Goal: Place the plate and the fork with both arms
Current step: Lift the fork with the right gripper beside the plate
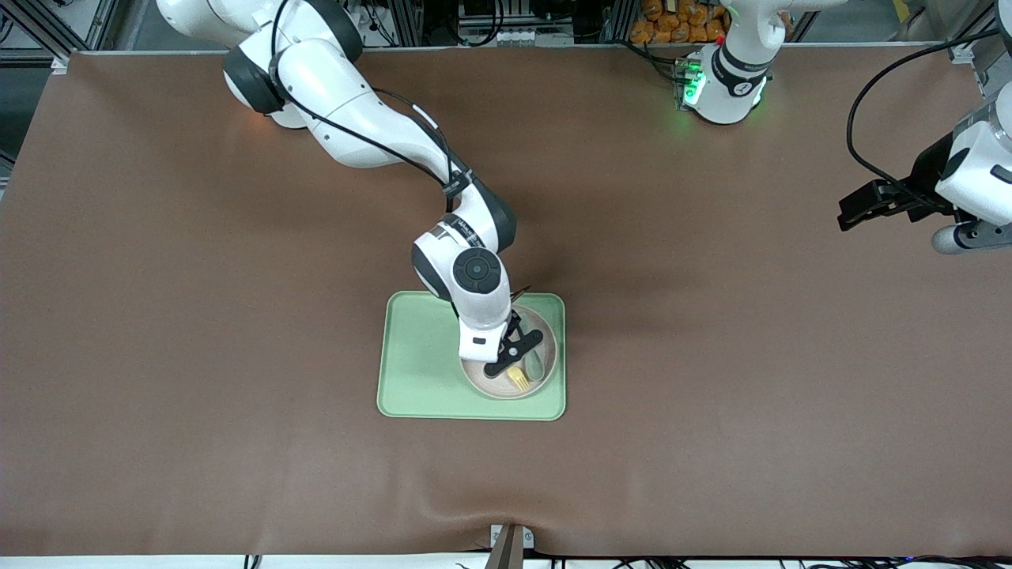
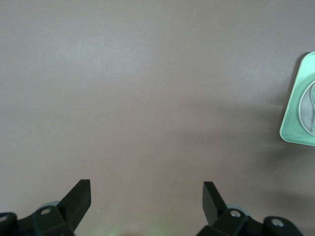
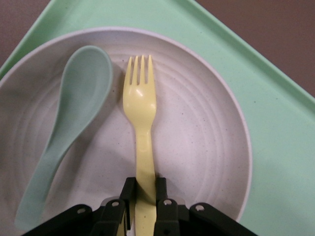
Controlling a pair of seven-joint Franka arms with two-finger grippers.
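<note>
Fork [image 3: 139, 128], pale yellow, clamped by its handle between the 2 fingers of the right tool [image 3: 146, 196], with its tines lying over the plate [image 3: 206, 137]. In the front view the right tool [image 1: 514, 357] is down over the plate [image 1: 545, 371], and the fork's tined end [image 1: 518, 378] shows just past the fingertips, pointing toward the front camera. Plate: round, off-white, resting on the light-green tray [image 1: 419, 363] at the half of the tray toward the left arm's end of the tabletop [image 1: 198, 356]. A grey-green spoon [image 3: 69, 132] lies in the plate just beside the fork, roughly parallel to it and not touching it; in the front view the spoon [image 1: 535, 365] sits on the side of the fork toward the left arm's end. Left tool [image 1: 874, 204]: waiting well apart from the tray, raised over bare tabletop at the left arm's end. The left wrist view shows its 2 fingers [image 2: 78, 196] spread wide with nothing between them, and a corner of the tray [image 2: 295, 118] at the frame edge.
</note>
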